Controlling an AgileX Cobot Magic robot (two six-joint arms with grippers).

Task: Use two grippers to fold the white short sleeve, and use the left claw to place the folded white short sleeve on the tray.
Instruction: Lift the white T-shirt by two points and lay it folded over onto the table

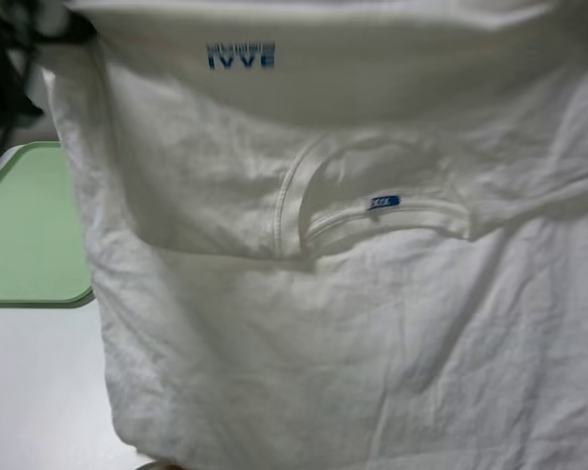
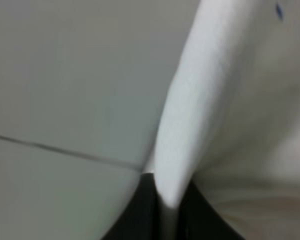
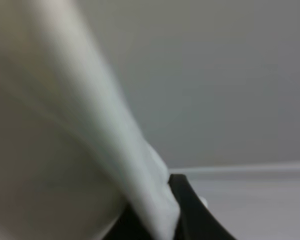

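Observation:
The white short sleeve hangs lifted close to the high camera and fills most of that view, with its blue lettering near the top and its blue neck tag by the collar. The left gripper is at the very top left edge there, and the right gripper is out of view. In the left wrist view the left gripper is shut on a pinched fold of the white short sleeve. In the right wrist view the right gripper is shut on another fold of the white short sleeve. The pale green tray lies on the table at the left, partly hidden by the shirt.
White table surface shows at the lower left, below the tray. Black cables and part of an arm show at the upper left corner. Behind the cloth in the wrist views is a plain grey wall.

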